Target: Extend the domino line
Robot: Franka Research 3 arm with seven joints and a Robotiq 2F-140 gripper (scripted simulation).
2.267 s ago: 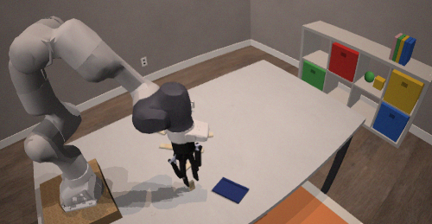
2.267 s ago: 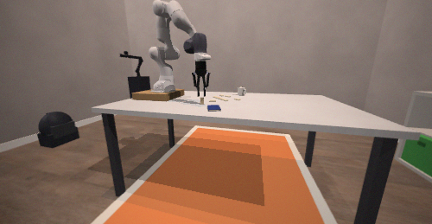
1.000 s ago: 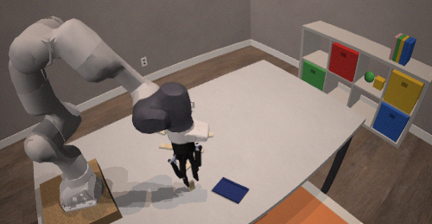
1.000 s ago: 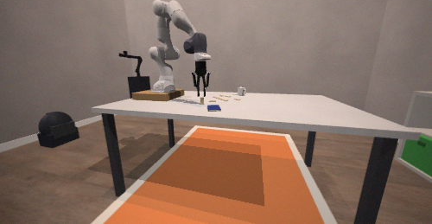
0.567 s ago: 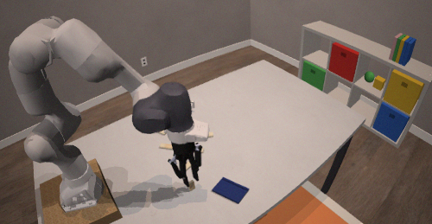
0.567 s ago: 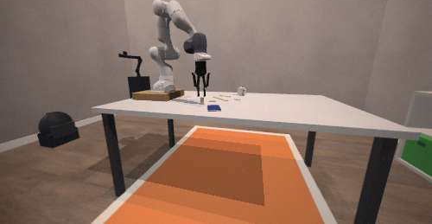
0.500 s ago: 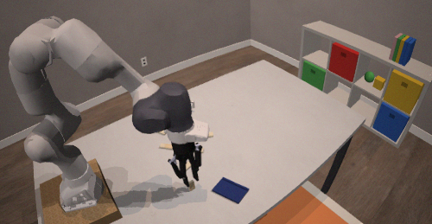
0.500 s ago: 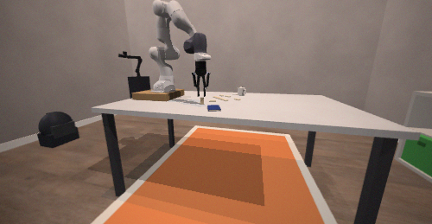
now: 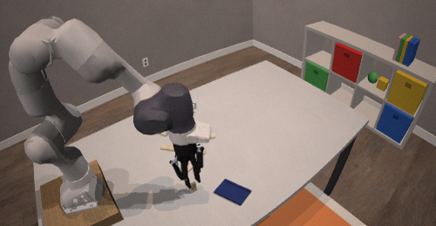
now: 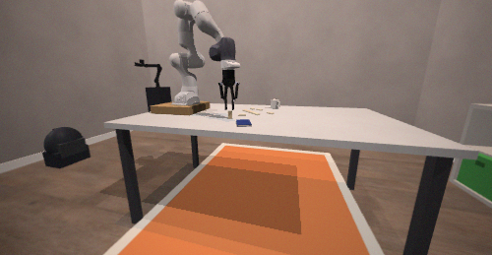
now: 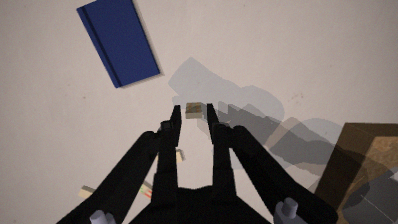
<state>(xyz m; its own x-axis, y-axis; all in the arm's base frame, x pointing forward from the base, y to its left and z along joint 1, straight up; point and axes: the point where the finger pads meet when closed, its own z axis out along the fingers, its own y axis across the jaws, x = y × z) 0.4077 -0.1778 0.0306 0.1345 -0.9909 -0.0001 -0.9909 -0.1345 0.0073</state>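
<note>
A small tan domino (image 11: 194,110) stands upright on end on the table, also seen in the top view (image 9: 193,188) and the exterior view (image 10: 229,115). My gripper (image 11: 194,112) hangs straight down just above it, fingers partly apart with a gap wider than the domino, not touching it; it also shows in the top view (image 9: 191,178) and the exterior view (image 10: 228,106). Other dominoes (image 11: 146,190) lie flat behind my fingers, mostly hidden by them. The domino line (image 10: 253,111) lies farther back on the table, partly hidden by my wrist (image 9: 172,147).
A blue book (image 9: 232,191) lies flat near the front table edge, close to the standing domino; it is at the upper left of the wrist view (image 11: 118,42). A white mug (image 10: 276,103) stands behind the line. The arm's wooden base (image 9: 78,198) is at the table's left.
</note>
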